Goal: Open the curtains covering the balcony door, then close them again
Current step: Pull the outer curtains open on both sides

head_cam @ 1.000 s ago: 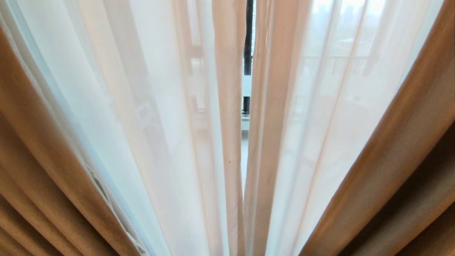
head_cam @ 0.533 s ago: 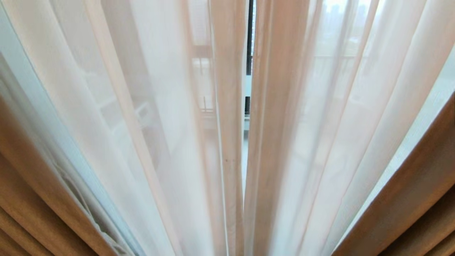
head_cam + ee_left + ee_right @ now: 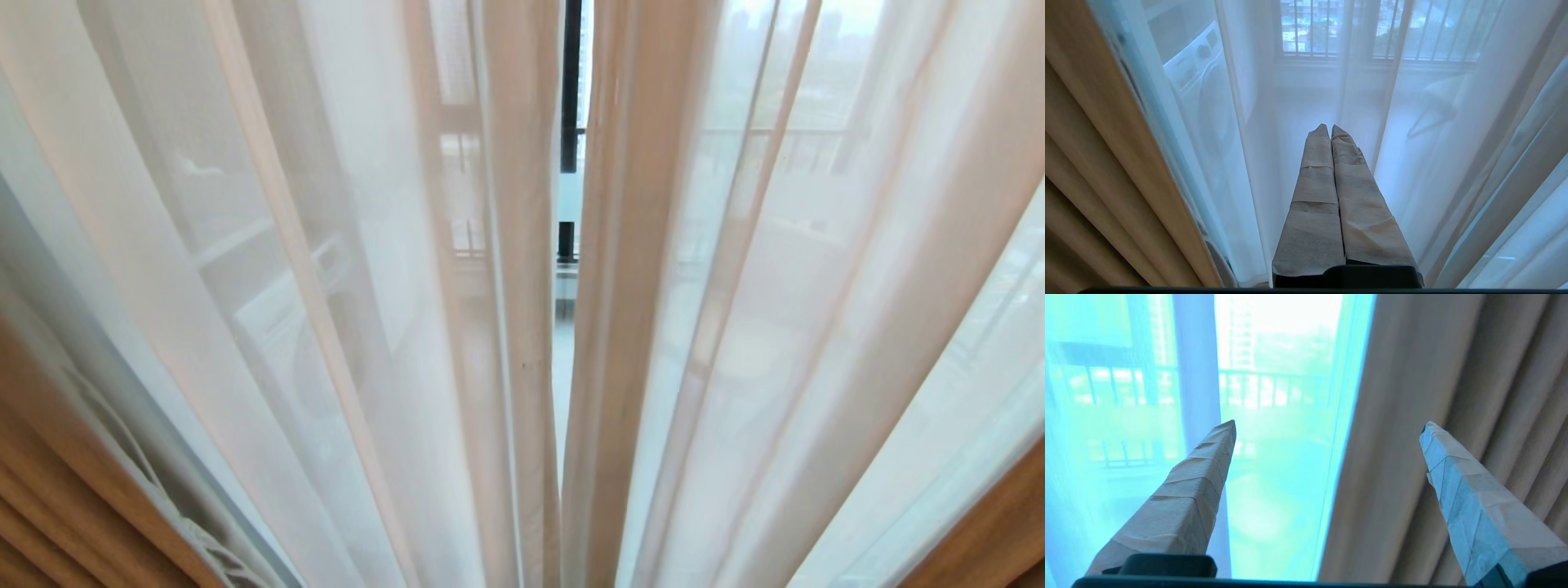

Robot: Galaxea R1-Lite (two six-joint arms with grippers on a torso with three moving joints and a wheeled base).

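— Heavy drapes (image 3: 49, 498) have slid out toward both edges of the head view since a second ago, more sheer showing now!
— And the right gripper (image 3: 1327, 428)?
— Jaws spread wide, gripping nothing, beside a drape fold. Left gripper (image 3: 1329, 130) is pressed together, empty, pointing at the sheers (image 3: 343, 245).
— Further back?
— A narrow gap between the sheers shows the balcony door (image 3: 571, 98) frame.

I'm in a home, at the edge of a flat's laundry balcony — floor-length curtains (image 3: 735, 327) hang before me, and through the sheers I see a front-loading washing machine (image 3: 1204, 81), a barred window (image 3: 1331, 28) and high-rise towers (image 3: 1241, 330) beyond a railing (image 3: 1265, 388).
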